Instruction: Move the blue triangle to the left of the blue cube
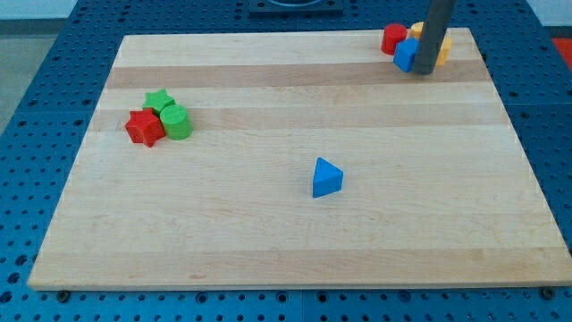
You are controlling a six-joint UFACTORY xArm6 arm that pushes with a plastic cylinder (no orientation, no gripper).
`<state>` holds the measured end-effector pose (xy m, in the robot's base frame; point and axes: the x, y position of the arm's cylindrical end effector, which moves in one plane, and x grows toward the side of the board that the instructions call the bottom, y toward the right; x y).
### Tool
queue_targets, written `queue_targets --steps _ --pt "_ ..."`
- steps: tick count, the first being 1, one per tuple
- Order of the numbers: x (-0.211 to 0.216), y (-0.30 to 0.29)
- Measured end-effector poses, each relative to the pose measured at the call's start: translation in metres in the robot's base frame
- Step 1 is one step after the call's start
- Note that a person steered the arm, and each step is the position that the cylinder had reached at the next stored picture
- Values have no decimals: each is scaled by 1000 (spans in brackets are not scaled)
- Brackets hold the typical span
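Note:
The blue triangle (327, 177) lies near the middle of the wooden board (295, 259), a little right of centre. The blue cube (407, 55) sits at the view's top right, touching a red block (393, 38) on its upper left and yellow blocks (442, 43) behind it. My tip (424, 72) rests on the board right next to the blue cube's right side; the dark rod rises from there and partly hides the yellow blocks. The tip is far up and to the right of the blue triangle.
A cluster stands at the view's left: a red star (144, 128), a green star (159, 101) and a green cylinder (177, 122), all touching. A blue perforated table (36, 107) surrounds the board.

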<state>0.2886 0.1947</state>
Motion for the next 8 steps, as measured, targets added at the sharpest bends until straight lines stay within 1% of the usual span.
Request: queue_targets --steps 1,2,4,6,7,8 --pt "-2 0" --pt "35 0" --pt "132 -9" --pt "212 -47" --pt "245 -76" --pt "259 -119"
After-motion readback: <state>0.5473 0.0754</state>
